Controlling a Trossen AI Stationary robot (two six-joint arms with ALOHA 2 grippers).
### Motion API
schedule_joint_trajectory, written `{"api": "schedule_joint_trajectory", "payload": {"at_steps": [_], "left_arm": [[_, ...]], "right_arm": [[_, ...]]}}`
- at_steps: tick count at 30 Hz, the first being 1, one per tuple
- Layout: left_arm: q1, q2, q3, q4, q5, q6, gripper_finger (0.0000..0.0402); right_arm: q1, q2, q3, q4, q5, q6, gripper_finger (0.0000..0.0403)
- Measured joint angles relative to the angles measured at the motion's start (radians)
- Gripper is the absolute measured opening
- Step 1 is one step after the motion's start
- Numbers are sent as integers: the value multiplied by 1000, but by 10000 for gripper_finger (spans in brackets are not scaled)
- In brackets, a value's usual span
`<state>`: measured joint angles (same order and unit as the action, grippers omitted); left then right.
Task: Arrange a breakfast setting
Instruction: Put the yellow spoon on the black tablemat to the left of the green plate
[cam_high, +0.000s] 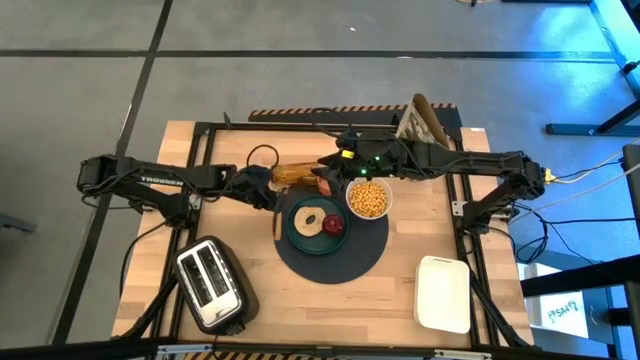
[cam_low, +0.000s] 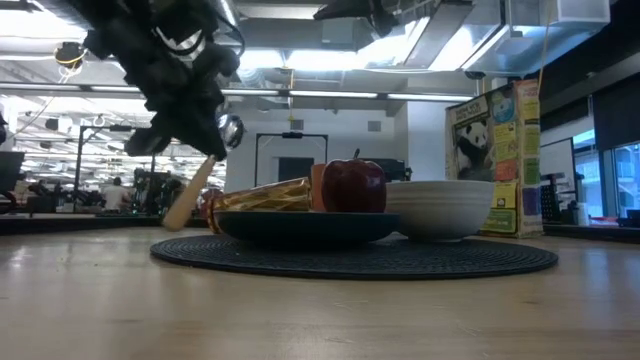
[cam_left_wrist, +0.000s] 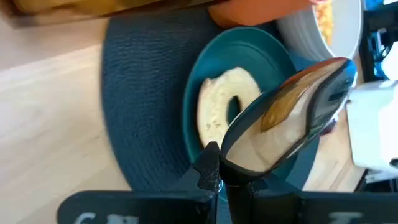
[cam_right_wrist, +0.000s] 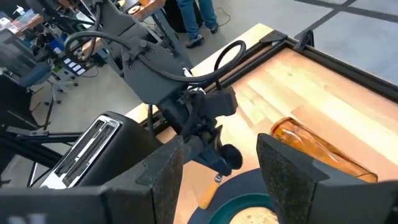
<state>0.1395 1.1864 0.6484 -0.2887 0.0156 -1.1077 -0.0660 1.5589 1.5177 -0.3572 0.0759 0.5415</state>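
A dark-blue mat (cam_high: 345, 258) carries a teal plate (cam_high: 300, 236) with a bagel (cam_high: 308, 219) and a red fruit (cam_high: 333, 225). A white bowl (cam_high: 368, 198) of cereal stands at the mat's far edge. The amber glass (cam_high: 293, 173) lies on its side beyond the plate, and the orange cup (cam_low: 317, 185) is beside it. My left gripper (cam_high: 266, 191) is shut on a spoon (cam_left_wrist: 298, 112) at the mat's left edge. My right gripper (cam_right_wrist: 224, 180) is open and empty above the glass and cup. My left gripper pinches the spoon just behind its metal bowl (cam_left_wrist: 233, 163) between its two fingers. The metal bowl (cam_low: 232, 130) sticks out beyond the fingers. The wooden handle (cam_low: 188, 195) slants down toward the table; whether its free end touches the table, I cannot tell.
A silver-and-black toaster (cam_high: 210, 283) stands at the near left. A white tray (cam_high: 442, 292) lies at the near right. A cereal box (cam_high: 420, 120) stands at the far edge, behind the right arm.
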Motion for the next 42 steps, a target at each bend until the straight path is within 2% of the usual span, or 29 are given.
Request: {"api": "schedule_joint_trajectory", "payload": {"at_steps": [5,14,26,33,42], "left_arm": [[-2,0,-56,46,-34,-68,4],[11,0,-62,54,-86,-96,5],[21,9,-62,47,-84,-145,9],[-28,60,-62,65,-81,-209,10],[-78,156,-64,108,-146,-317,10]], "right_arm": [[-9,0,0,-7,-9,-4,193],[-9,1,0,-12,-17,-27,193],[-8,1,0,-28,-35,-49,193],[-8,2,0,-53,-35,-61,193],[-8,2,0,-67,-35,-78,193]]}}
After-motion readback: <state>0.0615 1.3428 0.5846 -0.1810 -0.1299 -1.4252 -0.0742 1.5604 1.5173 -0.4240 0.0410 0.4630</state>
